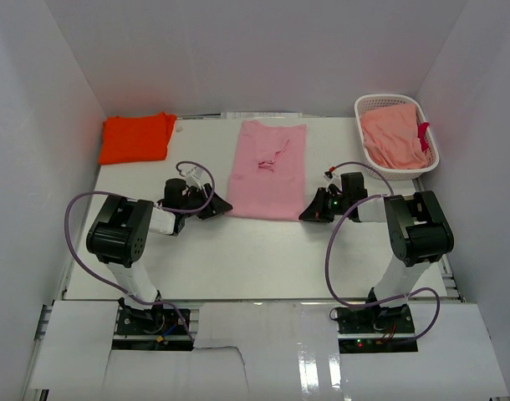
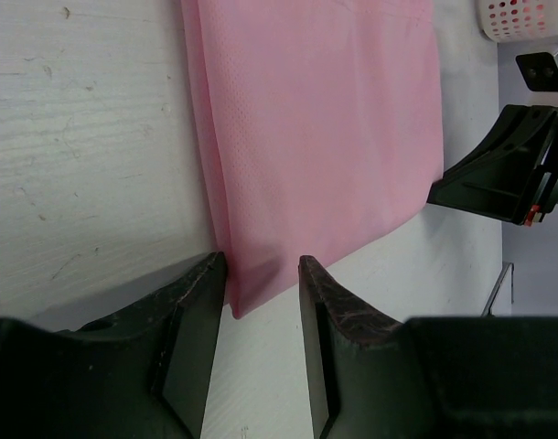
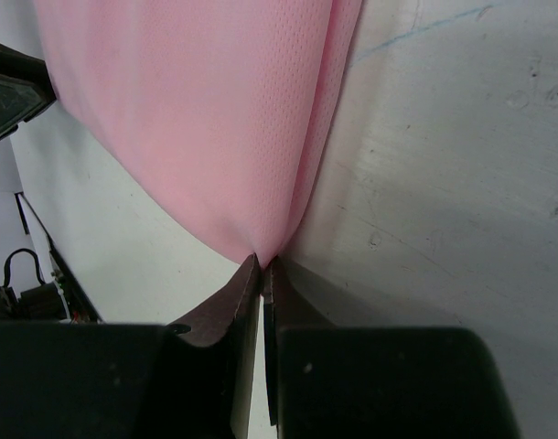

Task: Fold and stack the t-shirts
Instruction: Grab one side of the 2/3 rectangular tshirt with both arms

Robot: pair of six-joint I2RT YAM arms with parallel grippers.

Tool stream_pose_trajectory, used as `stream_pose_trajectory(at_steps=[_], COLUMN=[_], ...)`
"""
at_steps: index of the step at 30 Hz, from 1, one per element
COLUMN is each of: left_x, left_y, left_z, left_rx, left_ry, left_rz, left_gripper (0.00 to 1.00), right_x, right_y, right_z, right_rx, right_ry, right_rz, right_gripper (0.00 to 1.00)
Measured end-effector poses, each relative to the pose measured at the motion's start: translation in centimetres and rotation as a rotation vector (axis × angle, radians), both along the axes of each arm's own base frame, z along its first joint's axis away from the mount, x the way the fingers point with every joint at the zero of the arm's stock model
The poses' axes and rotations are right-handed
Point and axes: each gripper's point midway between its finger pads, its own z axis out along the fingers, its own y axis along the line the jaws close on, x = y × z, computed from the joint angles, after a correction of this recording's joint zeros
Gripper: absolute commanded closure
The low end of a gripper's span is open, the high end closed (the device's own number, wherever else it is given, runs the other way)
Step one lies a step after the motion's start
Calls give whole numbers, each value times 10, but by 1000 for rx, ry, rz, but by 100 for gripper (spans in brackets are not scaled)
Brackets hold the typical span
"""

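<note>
White basket (image 1: pixel 399 175) holds peach cloth (image 1: pixel 391 134).
The pink t-shirt (image 1: pixel 267 171) lies flat on the worktop (image 1: pixel 238 251), orange t-shirt (image 1: pixel 136 138) far left. The right end effector (image 3: pixel 263 265) pinches a pink corner tight; the left end effector (image 2: pixel 261 265) is half open around another.

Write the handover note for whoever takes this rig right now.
Left gripper: open, jaws astride the near left corner of the pink t-shirt.
Right gripper: shut on its near right corner.
The pink t-shirt lies mid-table as a long strip. The orange t-shirt lies folded at the far left.
To do: close left, fold pink, stack it on orange. The basket holds more cloth.
</note>
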Motion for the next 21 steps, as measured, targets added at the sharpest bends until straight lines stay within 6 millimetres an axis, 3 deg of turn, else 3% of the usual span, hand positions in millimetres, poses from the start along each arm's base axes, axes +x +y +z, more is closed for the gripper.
stream_pose_trajectory(at_steps=[15, 21], left_x=[-10, -11], left_y=[2, 2], left_z=[0, -5], left_rx=[6, 8], left_ry=[24, 45], left_rz=[1, -1], left_gripper=[49, 66], right_x=[0, 0], right_y=[0, 0], right_z=[0, 0], right_rx=[-2, -2], right_ry=[3, 3], right_rz=[-1, -1], right_gripper=[92, 92])
